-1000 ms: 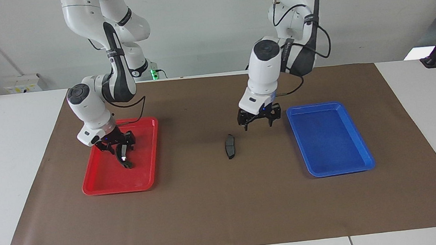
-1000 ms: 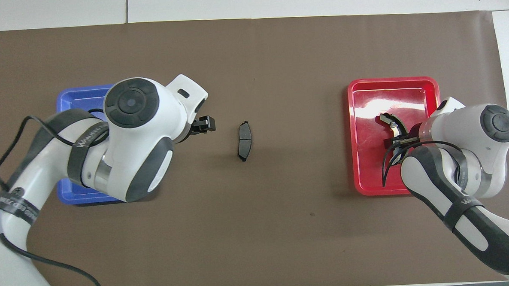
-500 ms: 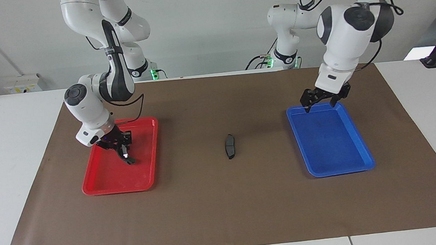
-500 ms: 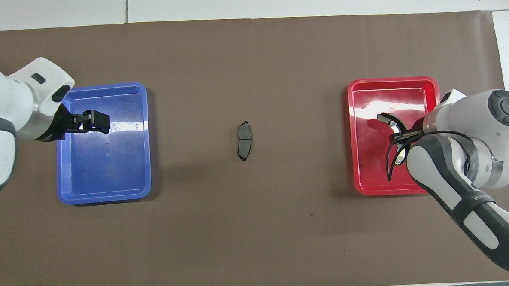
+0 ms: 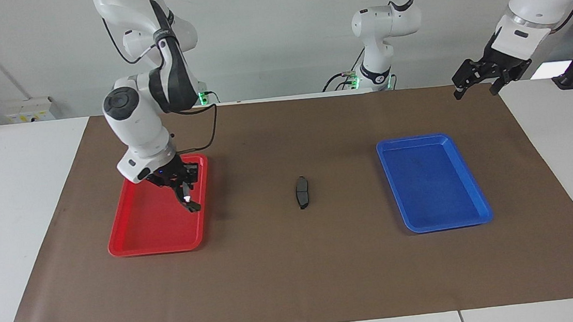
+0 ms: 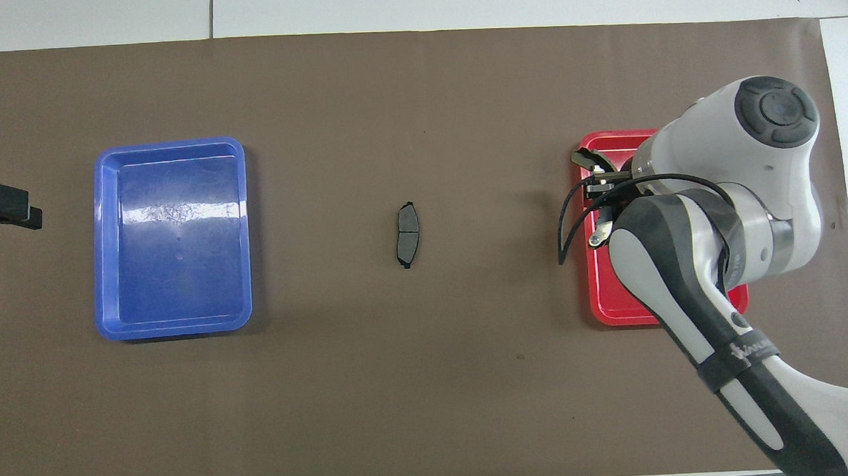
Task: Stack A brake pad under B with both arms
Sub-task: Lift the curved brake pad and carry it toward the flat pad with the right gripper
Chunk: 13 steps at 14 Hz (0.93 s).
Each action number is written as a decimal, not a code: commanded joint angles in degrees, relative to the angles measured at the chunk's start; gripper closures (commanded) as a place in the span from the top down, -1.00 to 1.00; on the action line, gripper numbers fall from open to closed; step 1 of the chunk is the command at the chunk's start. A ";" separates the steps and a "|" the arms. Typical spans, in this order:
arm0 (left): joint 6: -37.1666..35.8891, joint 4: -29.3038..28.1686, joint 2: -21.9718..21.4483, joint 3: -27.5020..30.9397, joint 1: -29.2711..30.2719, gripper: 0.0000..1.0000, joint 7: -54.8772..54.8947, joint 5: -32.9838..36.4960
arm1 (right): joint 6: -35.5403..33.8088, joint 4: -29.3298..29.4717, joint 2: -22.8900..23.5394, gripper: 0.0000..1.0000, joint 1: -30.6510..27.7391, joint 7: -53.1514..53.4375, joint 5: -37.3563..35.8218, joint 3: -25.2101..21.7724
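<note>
The A brake pad (image 5: 302,192) (image 6: 407,235), short and dark grey, lies flat on the brown mat midway between the two trays. My right gripper (image 5: 181,187) (image 6: 600,188) is shut on B (image 5: 190,200) (image 6: 585,161), the black crescent shoe with a silvery spot. B hangs from it just above the red tray (image 5: 142,236) (image 6: 617,308), over the tray's edge that faces the pad. My left gripper (image 5: 476,86) (image 6: 4,206) is open and holds nothing. It is raised over the mat's edge at the left arm's end of the table.
A blue tray (image 5: 448,225) (image 6: 173,238) with nothing in it lies between the pad and the left arm's end of the table. The brown mat (image 5: 296,274) covers most of the white table.
My right gripper shut on B, lifted it and carried it across the red tray toward the pad. My left arm swung away from the pad, over the blue tray, and rose.
</note>
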 commanded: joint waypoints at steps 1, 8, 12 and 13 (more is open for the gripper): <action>-3.38 2.69 1.97 -0.52 2.31 1.00 2.45 -0.87 | -0.64 4.22 3.83 -1.00 5.17 10.83 -0.55 0.06; -1.27 -1.20 0.12 -0.61 1.79 1.00 2.19 -0.78 | 2.95 12.76 13.95 -1.00 16.70 23.24 -0.37 0.06; -2.06 -2.42 -0.76 -0.61 1.87 1.00 2.54 -0.25 | 7.62 12.94 17.37 -1.00 18.46 27.65 -0.90 0.06; -1.97 -3.03 -1.19 -0.61 2.05 1.00 2.63 -0.25 | 8.32 12.94 17.73 -1.00 18.46 27.74 -0.72 0.06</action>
